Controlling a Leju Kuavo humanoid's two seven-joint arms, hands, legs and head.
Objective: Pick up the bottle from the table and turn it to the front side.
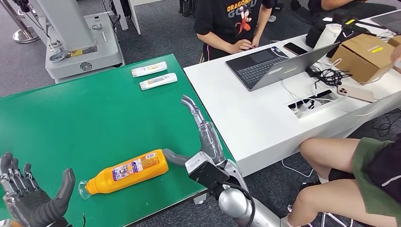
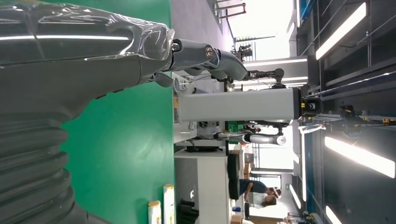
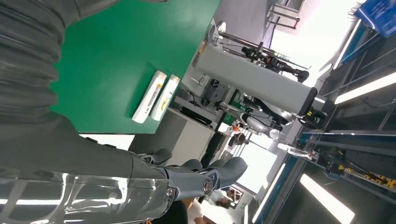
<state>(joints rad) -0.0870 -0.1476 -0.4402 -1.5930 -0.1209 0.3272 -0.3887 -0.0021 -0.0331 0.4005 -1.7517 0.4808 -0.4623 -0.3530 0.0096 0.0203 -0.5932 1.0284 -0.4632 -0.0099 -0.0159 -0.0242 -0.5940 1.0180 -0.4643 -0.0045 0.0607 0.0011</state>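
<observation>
The orange bottle (image 1: 130, 171) lies on its side near the front edge of the green bench (image 1: 85, 118), clear cap end pointing toward the robot's left and its base toward the right. The printed label faces up and a little toward the far side.

The right robot hand (image 1: 201, 144) is high above the table, on the side of the bottle's base, fingers stretched out and apart, holding nothing; whether the thumb is touching the base or not, I can't tell for sure. The left robot hand (image 1: 28, 196) is high above the near left corner, palm up, fingers spread, with nothing in it.

My read on the bottle: a smooth, glossy plastic body, probably light to moderate in weight and fairly stiff, though the walls would likely give under a hard squeeze. Being round and lying down, it will want to roll if nudged from one side, and the slick label could slip against hard fingers. The wide middle, across the label, looks like the safest place to wrap around. The neck seems too narrow for a steady turn.

Two small white tubes (image 1: 155, 75) lie side by side at the far edge, well apart from all this. A person (image 1: 231, 23) sits at the white desk (image 1: 246, 123) behind an open laptop (image 1: 272, 64).
</observation>
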